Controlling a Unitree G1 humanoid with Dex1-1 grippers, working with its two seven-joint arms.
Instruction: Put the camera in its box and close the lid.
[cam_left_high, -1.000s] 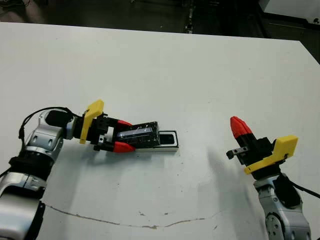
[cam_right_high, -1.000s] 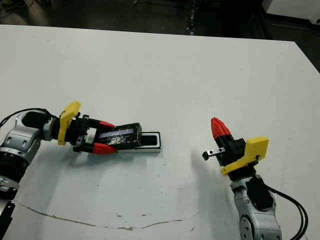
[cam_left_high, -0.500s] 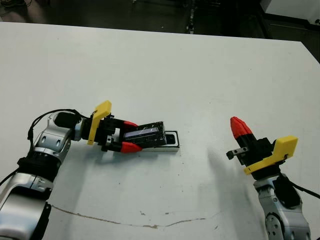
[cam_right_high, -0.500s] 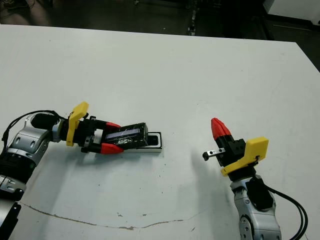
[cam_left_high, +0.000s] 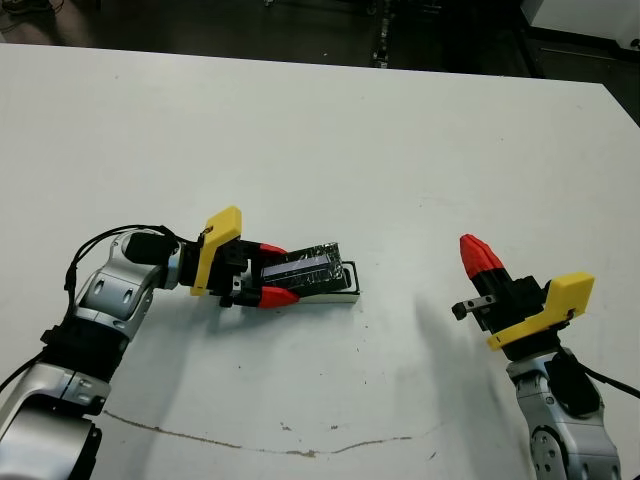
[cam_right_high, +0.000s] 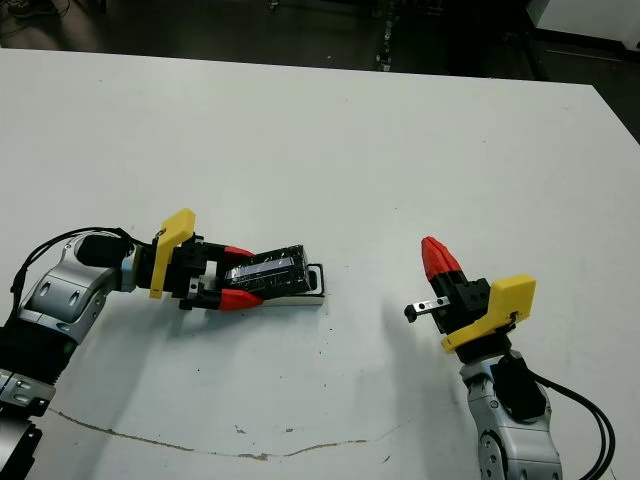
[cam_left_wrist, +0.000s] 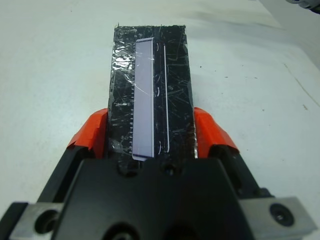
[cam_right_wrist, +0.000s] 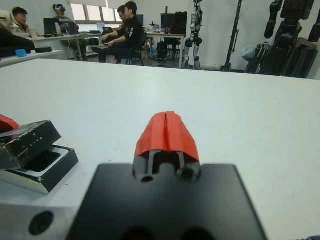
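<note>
My left gripper (cam_left_high: 280, 273) is shut on the lid (cam_left_high: 308, 267), a black crinkled slab with a pale strip, gripping its long sides (cam_left_wrist: 150, 90). The lid lies tilted over the white box (cam_left_high: 347, 287), covering most of it, so only the box's right end shows. In the right wrist view the lid (cam_right_wrist: 27, 142) sits slanted above the box's rim (cam_right_wrist: 60, 159). A dark glossy face inside the box looks like the camera (cam_right_wrist: 41, 161), mostly hidden. My right gripper (cam_left_high: 478, 252) is shut on nothing, well to the right of the box, with its red tips (cam_right_wrist: 167, 131) pressed together.
A thin dark crack line (cam_left_high: 250, 440) runs across the white table near its front edge. Beyond the far edge, people sit at desks (cam_right_wrist: 125, 30) and robot frames (cam_right_wrist: 290, 35) stand at the back.
My left arm has moved right, carrying the lid farther over the box; less of the box's right end shows. The right arm has not moved.
</note>
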